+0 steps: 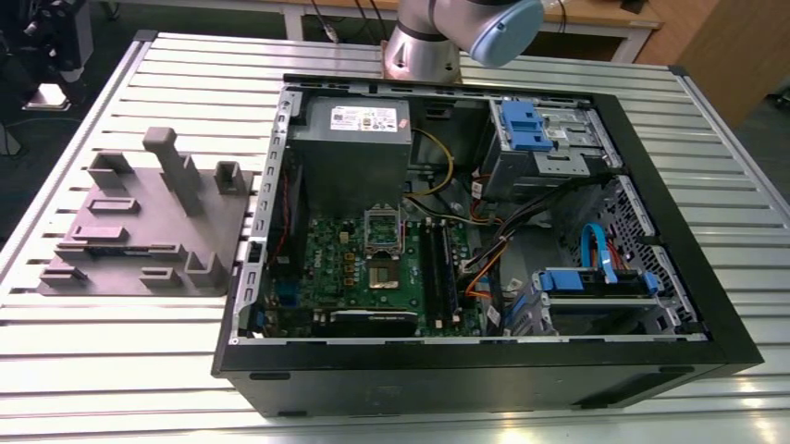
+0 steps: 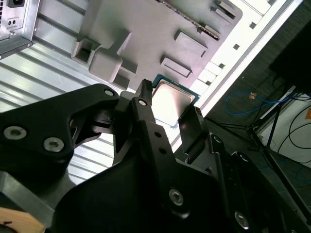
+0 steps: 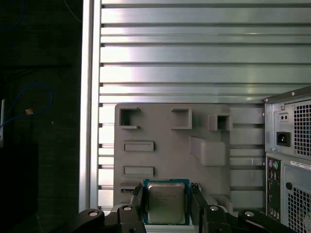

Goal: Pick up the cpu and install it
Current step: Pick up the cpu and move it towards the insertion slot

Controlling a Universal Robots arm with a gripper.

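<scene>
The cpu (image 3: 166, 203), a small square chip with a silvery top plate and a thin rim, sits between the black fingers (image 3: 137, 198) of my gripper (image 3: 166, 194), which is shut on its two opposite edges. In both wrist views the chip (image 2: 171, 101) hangs well above the grey moulded tray (image 3: 165, 131), near one edge of it. In the second wrist view the gripper (image 2: 170, 106) has one finger on each side of the chip. The exterior view shows the motherboard's socket (image 1: 385, 275) inside the open computer case (image 1: 691, 277), with its metal frame (image 1: 384, 228) beside it.
The grey tray (image 1: 136, 222) lies on the slatted aluminium table (image 1: 185, 83), at the exterior view's left of the case. The arm's base (image 1: 426, 46) stands behind the case. Cables, blue drive brackets and a grey power supply (image 1: 355, 125) crowd the case. The table's edge (image 3: 90, 97) drops to dark floor.
</scene>
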